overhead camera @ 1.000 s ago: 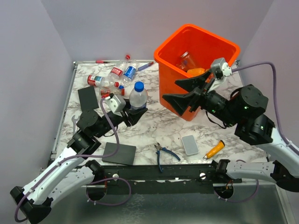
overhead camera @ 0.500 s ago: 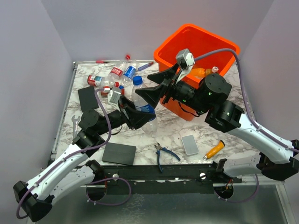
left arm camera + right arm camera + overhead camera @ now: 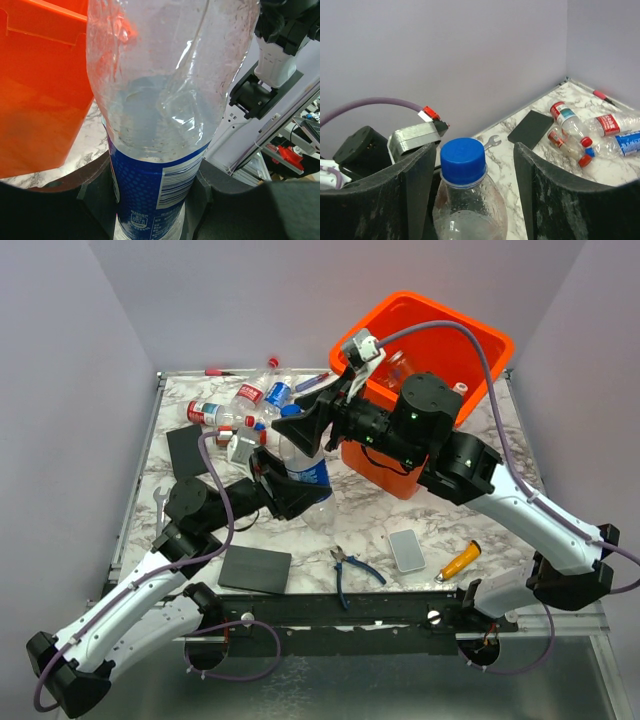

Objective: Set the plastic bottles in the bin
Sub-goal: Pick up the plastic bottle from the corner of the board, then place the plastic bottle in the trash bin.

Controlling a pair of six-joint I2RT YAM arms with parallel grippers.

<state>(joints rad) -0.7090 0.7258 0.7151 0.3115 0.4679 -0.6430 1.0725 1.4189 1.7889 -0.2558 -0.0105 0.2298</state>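
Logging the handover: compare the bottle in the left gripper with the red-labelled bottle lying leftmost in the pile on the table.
The blue-labelled bottle is held roughly upright in the left gripper; the red-labelled bottle lies on its side on the table. The first has a blue cap and label, the second a red label. Both are clear plastic.

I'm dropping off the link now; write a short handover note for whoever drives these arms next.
Left gripper: shut on a clear plastic bottle with a blue label, next to the large orange plastic bin.
Right gripper: open, straddling its blue cap.
Done: at least one clear bottle in the bin.
Left: this bottle, plus several loose bottles on the marble table's far-left side.
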